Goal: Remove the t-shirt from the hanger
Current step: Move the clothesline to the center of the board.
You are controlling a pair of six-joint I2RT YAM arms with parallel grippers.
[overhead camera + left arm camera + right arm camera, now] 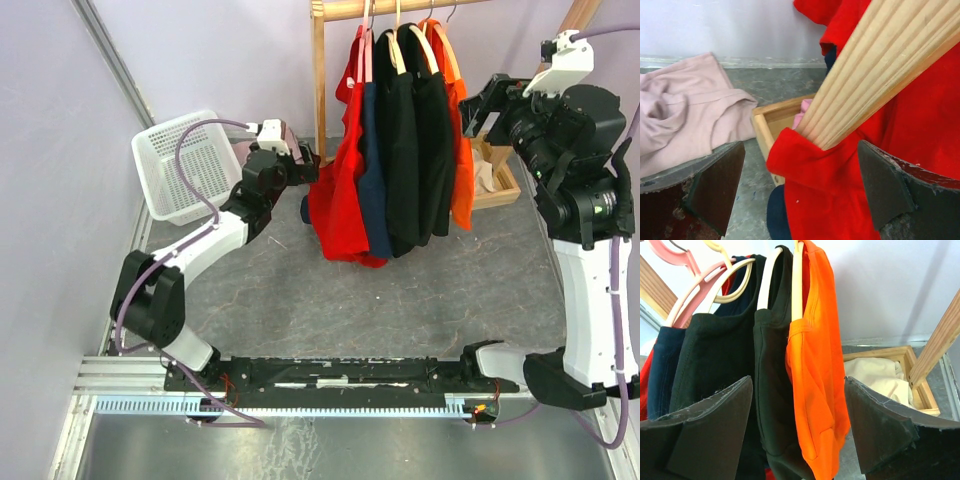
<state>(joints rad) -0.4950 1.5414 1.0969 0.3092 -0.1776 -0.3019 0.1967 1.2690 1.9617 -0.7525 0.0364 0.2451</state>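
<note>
**On the rack: all t-shirts hung, both hands apart and empty**

At the back of the counter [300,300] stands a wooden rack [400,8] with five shirts hanging in a row. From left to right they are a red t-shirt [340,200], a navy t-shirt [375,170], two black t-shirts [415,150] and an orange t-shirt [462,150]. Every one is on its hanger, none off. In the right wrist view the pink hangers [690,295] sit on the left and the cream hangers [767,275] carry the black and orange ones.

The left hand [305,170] is low, right at the red t-shirt's left edge. Its fingers are spread wide and nothing is gripped. The left wrist view frames red fabric and the rack's post [880,65] between the fingers [715,190]. Cannot tell whether it touches the cloth.

The right hand [478,110] is raised, just right of the orange t-shirt near shoulder height. Its jaws are also wide apart, holding nothing. In its wrist view the orange t-shirt [812,380] hangs beyond the gap, clear of both pads.

A wooden tray [500,185] sits at the rack's right foot with a cream cloth [875,375] inside. A white basket [190,160] is tilted at the far left, well apart from the shirts. A pink cloth [685,115] lies crumpled on the counter, seen in the left wrist view.
</note>
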